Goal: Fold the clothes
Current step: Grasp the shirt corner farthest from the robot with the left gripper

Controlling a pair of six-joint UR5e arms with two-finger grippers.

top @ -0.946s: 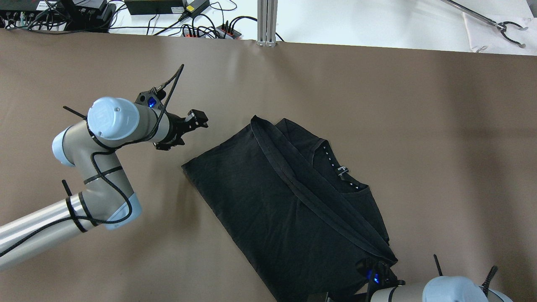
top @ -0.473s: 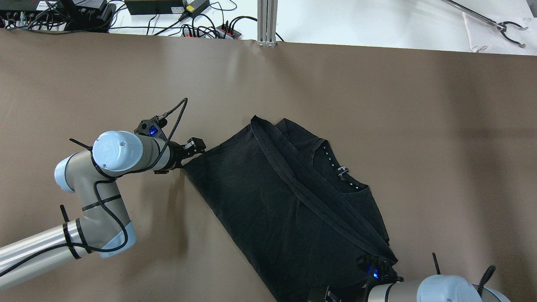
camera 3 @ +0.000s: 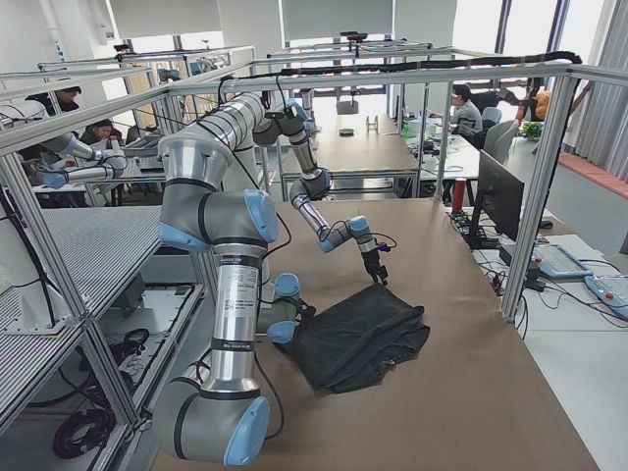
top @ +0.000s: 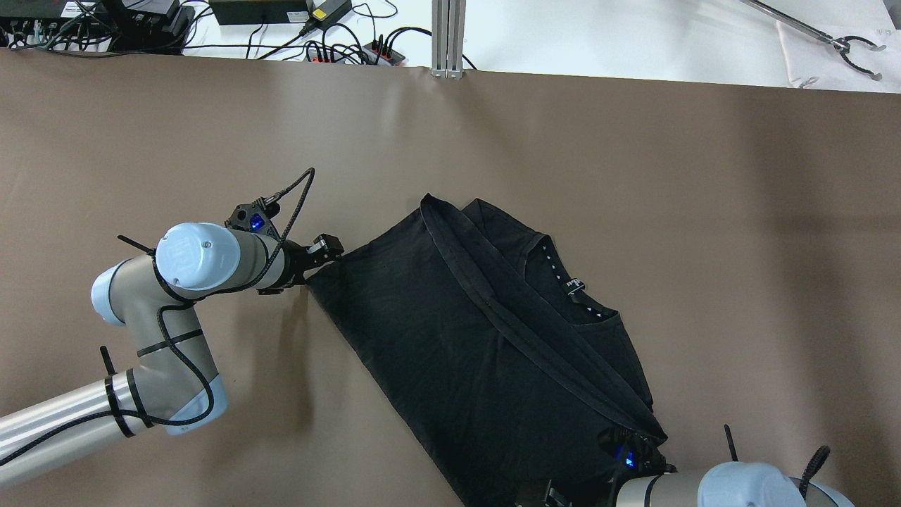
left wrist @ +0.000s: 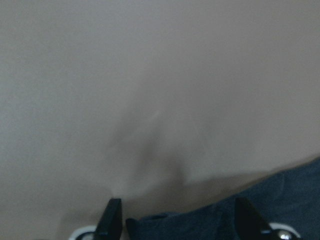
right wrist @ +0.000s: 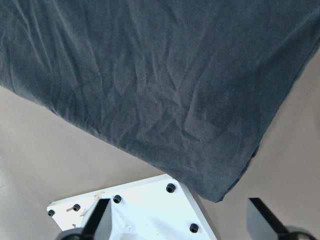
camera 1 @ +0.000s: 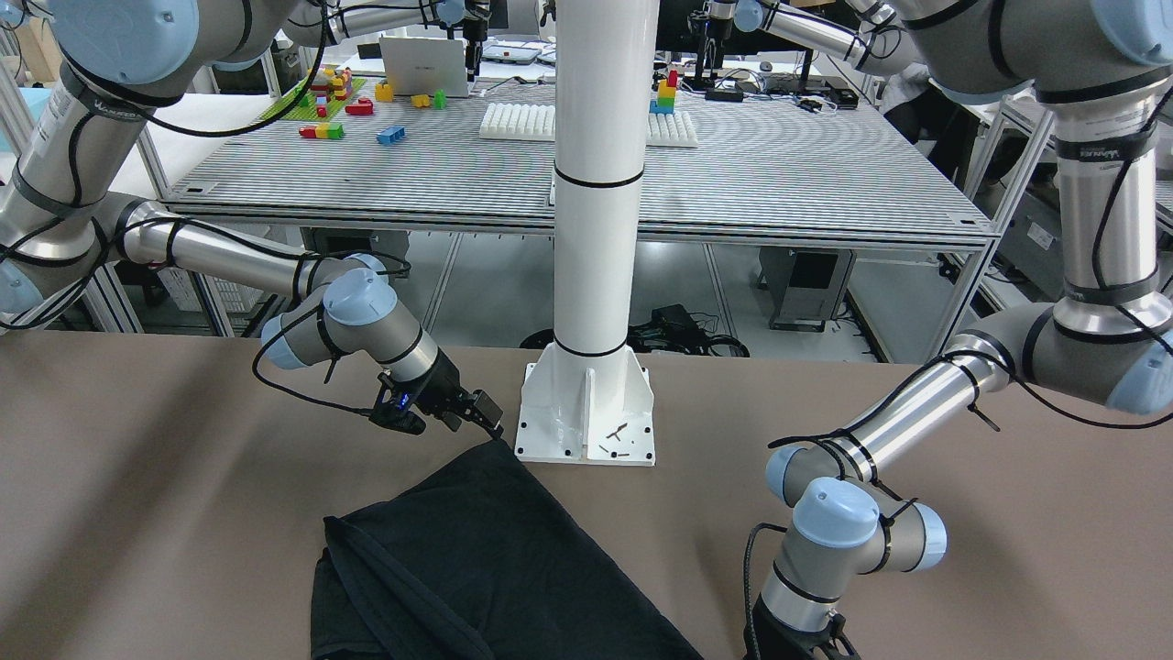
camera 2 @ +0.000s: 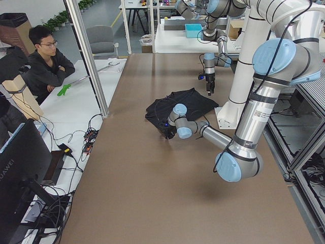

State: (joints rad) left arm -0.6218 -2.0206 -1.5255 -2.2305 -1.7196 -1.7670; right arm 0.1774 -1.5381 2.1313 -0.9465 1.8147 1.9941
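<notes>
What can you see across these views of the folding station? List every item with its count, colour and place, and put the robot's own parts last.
garment: one, black, partly folded, lying on the table toward the robot's side.
table: one, brown, under everything.
pole: one, white, upright on a bolted base plate at the robot's edge of the table.
cables and power strips: several, mostly black, beyond the table's far edge.
person: one, dark top, seated beyond the table's far side.
left end effector: one, black, open, at the garment's left corner.
right end effector: one, black, open, over the garment's corner beside the base plate.
</notes>
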